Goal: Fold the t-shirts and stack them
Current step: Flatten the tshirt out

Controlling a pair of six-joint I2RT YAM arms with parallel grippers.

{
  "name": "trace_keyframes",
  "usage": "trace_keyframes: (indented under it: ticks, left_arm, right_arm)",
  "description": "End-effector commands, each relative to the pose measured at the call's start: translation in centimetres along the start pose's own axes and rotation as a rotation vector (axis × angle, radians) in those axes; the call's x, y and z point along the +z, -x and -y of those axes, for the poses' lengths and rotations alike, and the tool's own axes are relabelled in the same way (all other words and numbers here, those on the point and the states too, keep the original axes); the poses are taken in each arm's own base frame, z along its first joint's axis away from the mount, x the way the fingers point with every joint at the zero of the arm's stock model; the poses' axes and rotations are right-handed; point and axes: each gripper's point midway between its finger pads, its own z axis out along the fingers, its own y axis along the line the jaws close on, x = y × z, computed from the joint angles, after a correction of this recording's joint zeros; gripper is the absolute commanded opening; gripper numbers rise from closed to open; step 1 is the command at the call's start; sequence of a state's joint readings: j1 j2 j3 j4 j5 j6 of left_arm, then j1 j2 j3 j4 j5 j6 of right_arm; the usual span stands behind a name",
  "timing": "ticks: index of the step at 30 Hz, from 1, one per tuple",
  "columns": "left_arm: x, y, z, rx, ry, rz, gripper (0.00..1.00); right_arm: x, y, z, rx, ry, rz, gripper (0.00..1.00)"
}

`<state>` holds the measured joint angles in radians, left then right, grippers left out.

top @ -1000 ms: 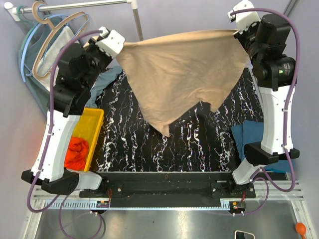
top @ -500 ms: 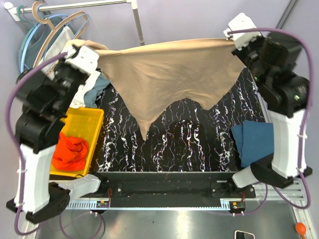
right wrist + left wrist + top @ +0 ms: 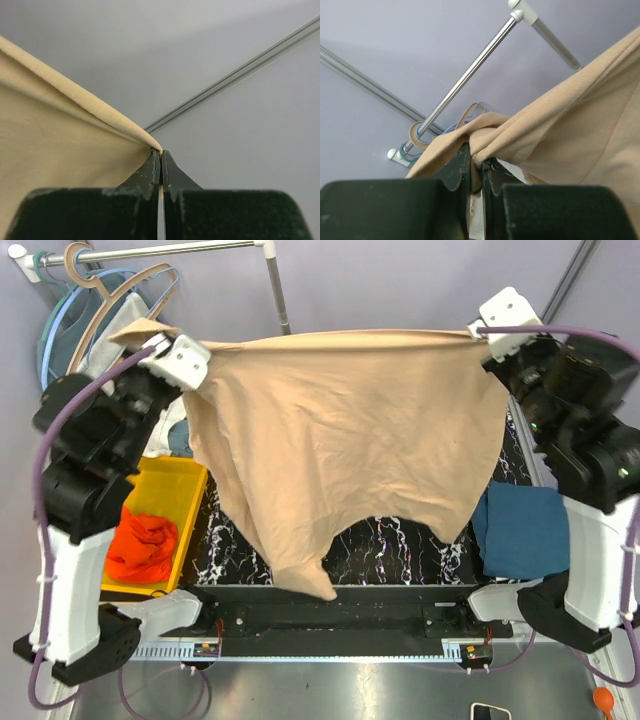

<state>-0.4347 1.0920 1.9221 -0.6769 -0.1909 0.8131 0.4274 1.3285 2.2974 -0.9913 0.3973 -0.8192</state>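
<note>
A beige-tan t-shirt [image 3: 340,440] hangs spread in the air between both arms, its lower tip near the table's front edge. My left gripper [image 3: 160,345] is shut on its left top corner; in the left wrist view bunched fabric [image 3: 520,140] is pinched at my left gripper [image 3: 476,159]. My right gripper [image 3: 485,335] is shut on the right top corner, and the hem [image 3: 75,95] runs into the closed right gripper [image 3: 160,152]. A folded dark teal-blue t-shirt [image 3: 525,530] lies at the table's right. An orange-red t-shirt [image 3: 140,545] sits crumpled in the yellow bin [image 3: 180,475].
The black marbled table [image 3: 400,540] lies under the hanging shirt. A metal clothes rail [image 3: 180,250] with hangers [image 3: 95,285] and light garments stands at the back left. A vertical pole [image 3: 277,290] rises behind the shirt.
Both arms have lifted and pulled apart, bringing the beige shirt up and toward the front; it now hangs wide and flat, covering most of the table.
</note>
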Motion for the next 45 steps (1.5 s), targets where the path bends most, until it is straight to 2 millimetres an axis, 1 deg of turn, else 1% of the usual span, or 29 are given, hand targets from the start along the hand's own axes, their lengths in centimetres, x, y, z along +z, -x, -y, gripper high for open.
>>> trace_keyframes:
  ticks: [1,2,3,4,5,6,7,8,9,10,12,13,15,16,17,19,20,22,26,31,32,34,36,37,38,39,41,42,45]
  left_arm:
    - [2.0,-0.3,-6.6,0.051,0.314,-0.085,0.00]
    - [2.6,-0.5,-7.4,0.050,0.341,-0.098,0.00]
    - [5.2,-1.5,-6.7,0.041,0.327,-0.128,0.00]
    - [5.2,-0.5,-8.5,0.022,0.376,-0.108,0.00]
    - [7.7,-1.9,-8.5,0.028,0.386,-0.151,0.00]
    - [8.4,-2.1,-9.0,0.023,0.409,-0.160,0.00]
    - [8.0,-1.2,-10.8,0.014,0.463,-0.144,0.00]
    - [10.1,-2.4,-10.5,0.022,0.467,-0.174,0.00]
    - [10.4,-2.3,-11.0,0.032,0.488,-0.179,0.00]
    - [10.2,-1.6,-12.1,0.034,0.524,-0.164,0.00]
    - [11.0,-1.7,-12.4,0.055,0.551,-0.170,0.00]
    - [11.3,-2.1,-12.1,0.066,0.549,-0.180,0.00]
    - [10.3,-1.8,-13.0,0.069,0.583,-0.166,0.00]
    - [10.8,-2.9,-12.3,0.081,0.570,-0.190,0.00]
    - [9.3,-2.1,-13.2,0.073,0.599,-0.164,0.00]
    - [8.9,-2.8,-12.8,0.086,0.595,-0.177,0.00]
    - [7.2,-2.0,-13.7,0.091,0.623,-0.157,0.00]
    - [6.1,-1.9,-14.2,0.100,0.641,-0.154,0.00]
    - [2.3,-0.2,-15.8,0.089,0.683,-0.122,0.00]
    - [0.0,0.5,-16.2,0.082,0.681,-0.107,0.00]
    - [-0.8,0.5,-16.1,0.073,0.672,-0.107,0.00]
    - [-1.4,0.3,-15.4,0.060,0.642,-0.108,0.00]
    - [-3.1,0.3,-14.5,0.042,0.603,-0.093,0.00]
    - [-2.7,-0.6,-13.2,0.038,0.553,-0.103,0.00]
    - [-4.2,-0.8,-12.5,0.014,0.525,-0.100,0.00]
    - [-3.9,-1.5,-11.1,0.006,0.477,-0.107,0.00]
    - [-5.2,-2.2,-10.1,-0.025,0.448,-0.120,0.00]
    - [-5.0,-3.0,-9.3,-0.025,0.430,-0.140,0.00]
    - [-5.3,-3.1,-9.4,-0.051,0.444,-0.142,0.00]
  right_arm:
    - [2.5,-1.6,3.2,-0.111,-0.217,-0.134,0.00]
    - [2.9,-1.3,3.5,-0.110,-0.236,-0.127,0.00]
    - [3.9,-1.2,3.5,-0.115,-0.246,-0.131,0.00]
    - [4.1,-0.4,4.5,-0.093,-0.285,-0.108,0.00]
    - [4.5,-0.3,5.2,-0.079,-0.310,-0.106,0.00]
    - [6.2,-0.4,4.9,-0.077,-0.314,-0.118,0.00]
    - [5.6,0.0,7.4,-0.029,-0.382,-0.098,0.00]
    - [6.0,0.2,8.1,-0.018,-0.403,-0.092,0.00]
    - [7.7,-0.2,8.0,-0.024,-0.406,-0.108,0.00]
    - [7.0,0.4,9.8,-0.005,-0.456,-0.083,0.00]
    - [8.6,0.4,9.8,-0.029,-0.466,-0.094,0.00]
    - [8.2,0.8,10.4,-0.026,-0.490,-0.084,0.00]
    - [8.7,0.9,10.6,-0.041,-0.501,-0.086,0.00]
    - [8.8,0.8,10.6,-0.044,-0.504,-0.091,0.00]
    - [8.5,0.9,10.8,-0.042,-0.511,-0.089,0.00]
    - [8.6,0.8,10.6,-0.040,-0.509,-0.090,0.00]
    - [7.8,0.9,11.0,-0.035,-0.518,-0.082,0.00]
    - [7.9,0.5,10.7,-0.037,-0.516,-0.093,0.00]
    - [5.9,0.3,11.0,-0.024,-0.517,-0.090,0.00]
    - [5.0,-0.8,10.2,-0.033,-0.490,-0.114,0.00]
    - [3.9,-0.7,10.5,-0.025,-0.489,-0.104,0.00]
    - [3.3,-1.1,9.4,-0.009,-0.429,-0.104,0.00]
    - [1.9,-1.8,8.5,0.011,-0.371,-0.115,0.00]
    - [1.6,-1.8,7.7,0.019,-0.321,-0.100,0.00]
    - [0.8,-1.9,7.1,0.031,-0.284,-0.092,0.00]
    - [0.7,-2.6,5.2,0.060,-0.202,-0.104,0.00]
    - [0.0,-3.2,4.2,0.092,-0.158,-0.117,0.00]
    - [0.0,-3.9,3.2,0.109,-0.125,-0.141,0.00]
    - [-0.2,-4.0,3.3,0.124,-0.136,-0.138,0.00]
